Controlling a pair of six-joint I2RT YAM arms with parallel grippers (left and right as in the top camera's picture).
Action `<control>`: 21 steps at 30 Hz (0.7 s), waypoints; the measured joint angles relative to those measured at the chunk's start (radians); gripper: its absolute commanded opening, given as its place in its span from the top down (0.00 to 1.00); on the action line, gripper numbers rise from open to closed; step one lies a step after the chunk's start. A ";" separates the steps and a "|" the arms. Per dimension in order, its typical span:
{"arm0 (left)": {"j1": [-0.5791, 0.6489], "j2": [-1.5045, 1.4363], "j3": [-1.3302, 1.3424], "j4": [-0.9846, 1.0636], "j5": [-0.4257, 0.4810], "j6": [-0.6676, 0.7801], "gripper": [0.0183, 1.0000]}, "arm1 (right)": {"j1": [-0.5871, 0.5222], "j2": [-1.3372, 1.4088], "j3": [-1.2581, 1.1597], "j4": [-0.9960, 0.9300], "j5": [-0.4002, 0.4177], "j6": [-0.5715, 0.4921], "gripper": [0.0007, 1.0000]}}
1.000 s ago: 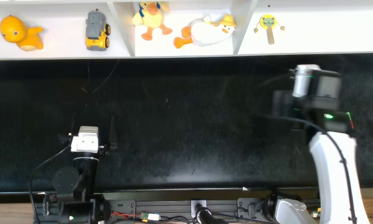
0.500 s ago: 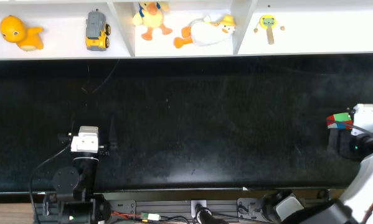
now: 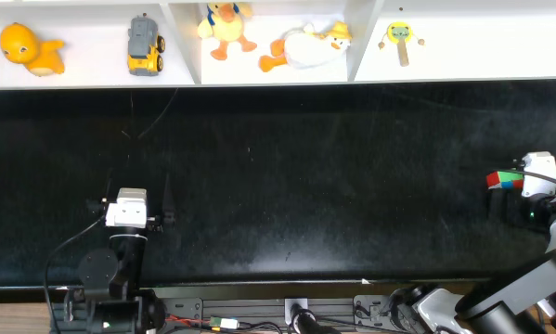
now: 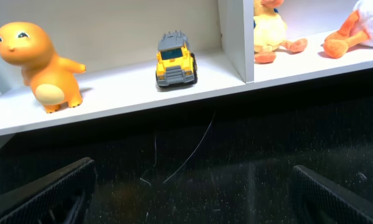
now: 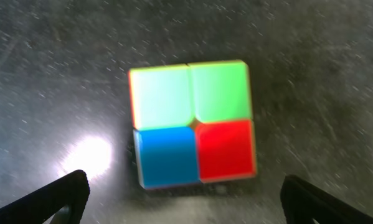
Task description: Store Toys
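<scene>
Toys on far white shelf: orange plastic dinosaur figure, yellow-grey toy truck, yellow plush duck, white plush duck, small yellow figure. Left gripper near left, fingers spread wide, empty. At right edge of black tabletop, green-blue-red puzzle cube lies below right gripper, fingers wide apart, holding nothing.

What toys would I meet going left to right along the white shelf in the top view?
In order: orange figure → yellow toy truck → yellow plush duck → white plush duck, lying down → small yellow figure.
</scene>
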 measured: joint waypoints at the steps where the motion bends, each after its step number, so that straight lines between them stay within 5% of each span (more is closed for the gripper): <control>1: 0.000 0.000 0.000 0.000 0.000 0.000 0.00 | 0.002 0.002 0.000 0.003 -0.013 0.005 0.01; 14: 0.000 0.000 0.000 0.000 0.000 0.000 0.00 | 0.018 0.047 0.000 0.069 -0.094 0.146 0.03; 21: 0.000 0.000 0.000 0.000 0.000 0.000 0.00 | 0.020 0.069 0.000 0.072 -0.090 0.167 0.35</control>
